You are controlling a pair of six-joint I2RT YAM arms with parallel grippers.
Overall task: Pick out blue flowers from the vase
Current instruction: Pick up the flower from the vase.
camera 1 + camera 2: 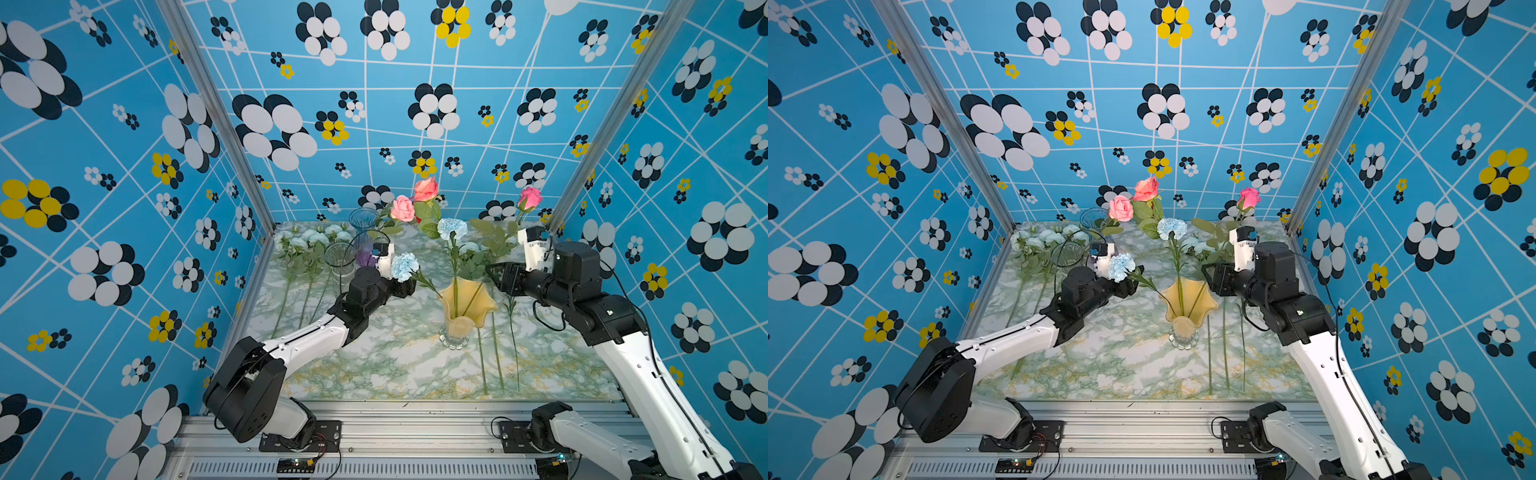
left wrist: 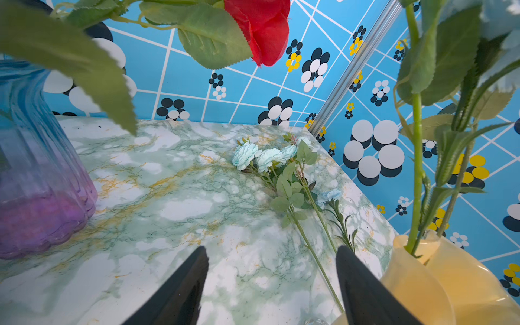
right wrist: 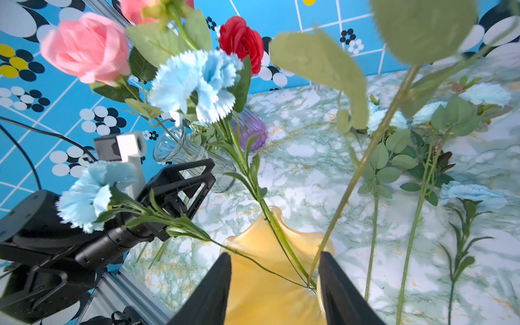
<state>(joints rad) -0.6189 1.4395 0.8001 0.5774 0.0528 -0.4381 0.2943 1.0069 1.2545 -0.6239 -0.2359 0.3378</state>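
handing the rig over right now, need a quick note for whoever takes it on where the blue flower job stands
Left gripper: open, empty, beside the leaning blue carnation.
Right gripper: open, empty, at the yellow vase, by the stem of the pink rose.
Done: blue flowers lie on the table, one lot far left, another right of the vase.
To do: leaning blue carnation and upright blue carnation, both in the vase. Leave the rose.

One blue flower (image 1: 452, 228) upright in yellow vase (image 1: 482, 308), another blue flower (image 1: 404, 266) leaning over rim
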